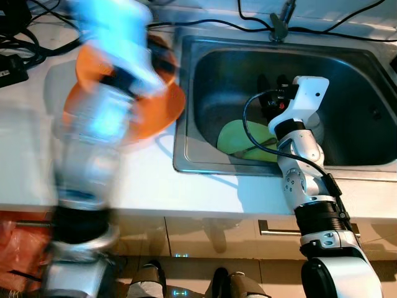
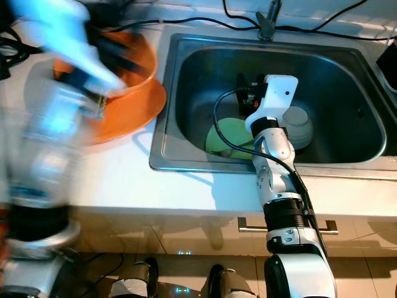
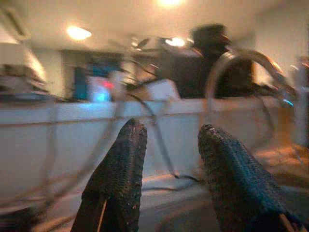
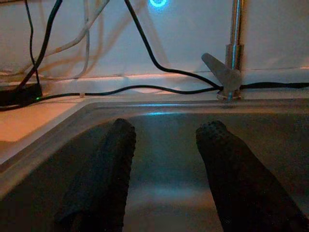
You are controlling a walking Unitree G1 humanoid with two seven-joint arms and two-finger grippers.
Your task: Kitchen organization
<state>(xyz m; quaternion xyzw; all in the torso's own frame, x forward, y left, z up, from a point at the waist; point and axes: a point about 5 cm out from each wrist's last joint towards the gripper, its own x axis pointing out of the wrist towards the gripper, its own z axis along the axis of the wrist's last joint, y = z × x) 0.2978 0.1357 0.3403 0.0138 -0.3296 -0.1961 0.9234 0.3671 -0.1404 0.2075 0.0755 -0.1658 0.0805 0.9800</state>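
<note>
Reaching over the sink (image 1: 205, 53), our right gripper (image 4: 164, 164) hangs above the basin with its two fingers spread wide and nothing between them, aimed at the far wall below the tap (image 4: 231, 58). A green plate (image 1: 239, 138) lies on the sink floor just beside and under the right forearm; a pale bowl (image 2: 298, 124) sits behind the wrist. Our left gripper (image 3: 166, 169) is also parted and empty, raised over the counter (image 1: 37, 167) above the orange dishes (image 1: 158, 108); the left arm is heavily blurred, so its exact spot is uncertain.

We judge the step in hand is picking dishes out of the sink. To do it well we would draw the right wrist back and tilt it down, since the fingers now point past the plate. Take the plate by its rim, one finger under the edge. Mind the cables (image 4: 145, 53) along the back wall.
</note>
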